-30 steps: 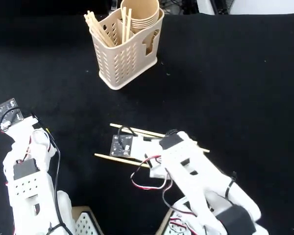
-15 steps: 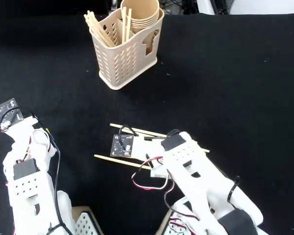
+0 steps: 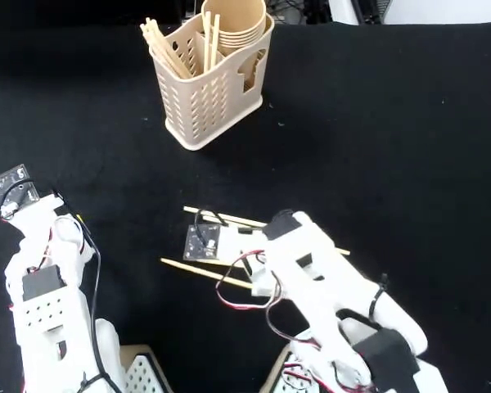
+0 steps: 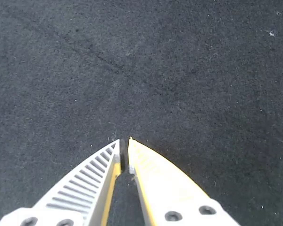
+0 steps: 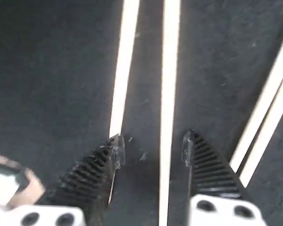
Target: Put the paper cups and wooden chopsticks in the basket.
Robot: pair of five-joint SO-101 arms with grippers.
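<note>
A cream slotted basket stands at the far edge of the table, holding a stack of paper cups and several wooden chopsticks. Loose chopsticks lie on the black cloth: one pair and two single sticks. The right arm hangs over them. My right gripper is open low over the cloth, one chopstick running between its fingers and another at one fingertip. My left gripper is shut over bare cloth.
The left arm stays at the near left of the table. Two more chopsticks lie side by side just outside the right gripper. Black cloth covers the table, with free room to the right and between the arms and basket.
The right arm has edged a little to the left over the loose chopsticks. The left arm and the basket have not moved.
</note>
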